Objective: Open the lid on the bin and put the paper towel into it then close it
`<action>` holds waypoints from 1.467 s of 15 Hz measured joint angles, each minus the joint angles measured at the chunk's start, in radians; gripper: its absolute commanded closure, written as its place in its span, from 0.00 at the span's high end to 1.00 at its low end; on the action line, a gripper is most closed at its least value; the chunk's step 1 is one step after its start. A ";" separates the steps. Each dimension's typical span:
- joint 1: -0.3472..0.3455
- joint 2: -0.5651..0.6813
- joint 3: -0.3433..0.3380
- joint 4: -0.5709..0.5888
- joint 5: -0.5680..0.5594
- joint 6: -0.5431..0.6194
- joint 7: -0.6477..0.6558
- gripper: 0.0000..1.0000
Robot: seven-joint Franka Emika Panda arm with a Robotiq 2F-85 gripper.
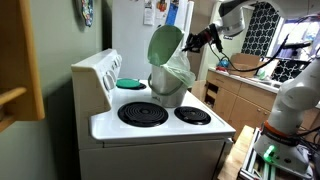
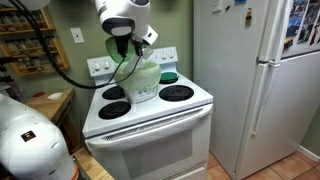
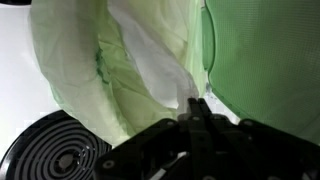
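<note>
The bench point(image 1: 108, 126) is a white stove top with black coil burners point(image 1: 143, 114) set into it. The bin point(image 1: 170, 90) stands upright toward the back, seemingly between the burners, though its base is hard to make out. Just beside it, near the control panel point(image 1: 95, 72), lies a flat teal dish point(image 1: 131, 83).

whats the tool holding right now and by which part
the paper towel, it seems: the tool is pinched shut on one end of it, over the open bin, with the raised lid beside it.
</note>
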 measured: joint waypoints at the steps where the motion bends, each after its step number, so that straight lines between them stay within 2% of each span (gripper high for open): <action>1: 0.000 0.015 0.010 0.000 0.000 0.000 -0.007 0.29; 2: 0.000 0.028 0.020 0.000 -0.005 0.000 -0.013 0.29; 4: -0.001 0.046 0.034 0.001 -0.021 0.000 -0.026 0.43; 7: -0.009 0.052 0.054 0.015 -0.137 0.003 -0.028 0.68; 8: -0.011 0.052 0.058 0.022 -0.172 0.008 -0.029 0.49; 10: -0.011 0.051 0.064 0.037 -0.203 0.032 -0.046 0.65; 12: -0.011 0.051 0.067 0.042 -0.208 0.041 -0.056 0.68; 13: -0.011 0.051 0.067 0.042 -0.209 0.041 -0.059 0.91; 17: -0.003 0.051 0.062 0.054 -0.205 0.020 -0.060 1.00; 22: 0.001 0.033 0.037 0.203 -0.242 -0.171 -0.080 1.00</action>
